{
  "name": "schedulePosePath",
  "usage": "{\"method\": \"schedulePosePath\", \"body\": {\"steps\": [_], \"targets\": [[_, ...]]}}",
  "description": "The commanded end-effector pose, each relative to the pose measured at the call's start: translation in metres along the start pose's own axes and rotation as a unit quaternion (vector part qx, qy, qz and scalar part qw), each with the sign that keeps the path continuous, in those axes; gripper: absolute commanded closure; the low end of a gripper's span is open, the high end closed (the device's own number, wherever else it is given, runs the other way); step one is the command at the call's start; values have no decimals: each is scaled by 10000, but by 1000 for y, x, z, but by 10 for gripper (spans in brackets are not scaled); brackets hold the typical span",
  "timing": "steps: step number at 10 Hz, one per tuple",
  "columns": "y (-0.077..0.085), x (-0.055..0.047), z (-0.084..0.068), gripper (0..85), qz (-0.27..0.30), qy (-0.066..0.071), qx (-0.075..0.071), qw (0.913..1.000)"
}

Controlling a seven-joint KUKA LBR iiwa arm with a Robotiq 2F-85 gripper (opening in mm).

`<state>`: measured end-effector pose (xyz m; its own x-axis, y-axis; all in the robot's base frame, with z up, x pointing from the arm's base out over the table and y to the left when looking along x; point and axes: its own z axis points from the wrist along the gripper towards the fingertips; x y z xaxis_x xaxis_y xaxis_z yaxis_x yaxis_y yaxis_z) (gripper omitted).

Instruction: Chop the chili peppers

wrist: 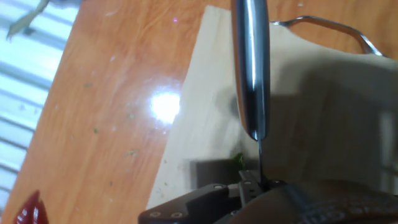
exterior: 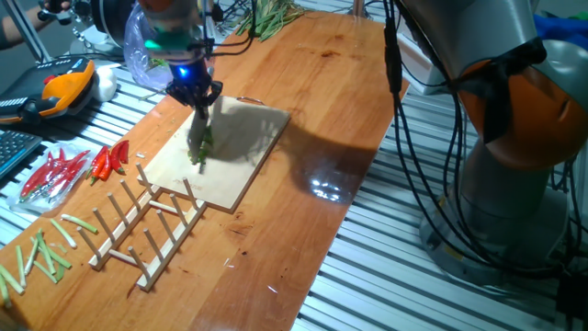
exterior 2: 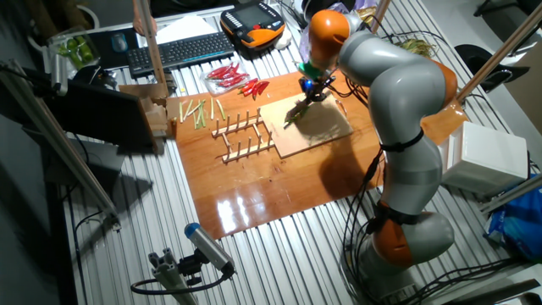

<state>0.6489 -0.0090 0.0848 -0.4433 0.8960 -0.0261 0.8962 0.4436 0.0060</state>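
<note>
A green chili pepper (exterior: 199, 147) lies on the pale wooden cutting board (exterior: 248, 156), near its left middle. My gripper (exterior: 195, 95) hangs right above it and is shut on a knife (exterior: 197, 124) whose blade points down onto the chili. In the hand view the knife's steel handle (wrist: 251, 74) runs away from me over the board (wrist: 205, 124), and only a small green bit of chili (wrist: 238, 160) shows beside it. In the other fixed view the gripper (exterior 2: 314, 85) holds the knife (exterior 2: 298, 110) slanting down to the board (exterior 2: 318, 131).
A wooden peg rack (exterior: 147, 225) sits against the board's front edge. Red chilies (exterior: 106, 164) and pale green stalk sticks (exterior: 41, 253) lie to the left. A teach pendant (exterior: 60, 87) and a plastic bag (exterior: 142, 51) are behind. The board has a wire handle (wrist: 323, 25).
</note>
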Motion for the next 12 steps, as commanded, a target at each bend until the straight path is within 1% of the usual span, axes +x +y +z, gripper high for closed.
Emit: {"method": "schedulePosePath", "body": {"steps": [1,3,5,6,7,9,10,11,12], "targets": [[0,1,2,850,-643,1,-38,9979],[0,3,9,850,-643,-43,-84,9979],[-2,3,13,850,-590,-75,-110,9982],[-4,6,13,850,-597,-65,-124,9981],[-5,13,12,850,-527,-41,-129,9985],[-7,27,14,850,-422,-107,-93,9990],[-7,30,14,850,-416,-140,-74,9990],[-6,26,13,850,-416,-140,-74,9990],[-5,18,9,850,-476,-113,-71,9988]]}}
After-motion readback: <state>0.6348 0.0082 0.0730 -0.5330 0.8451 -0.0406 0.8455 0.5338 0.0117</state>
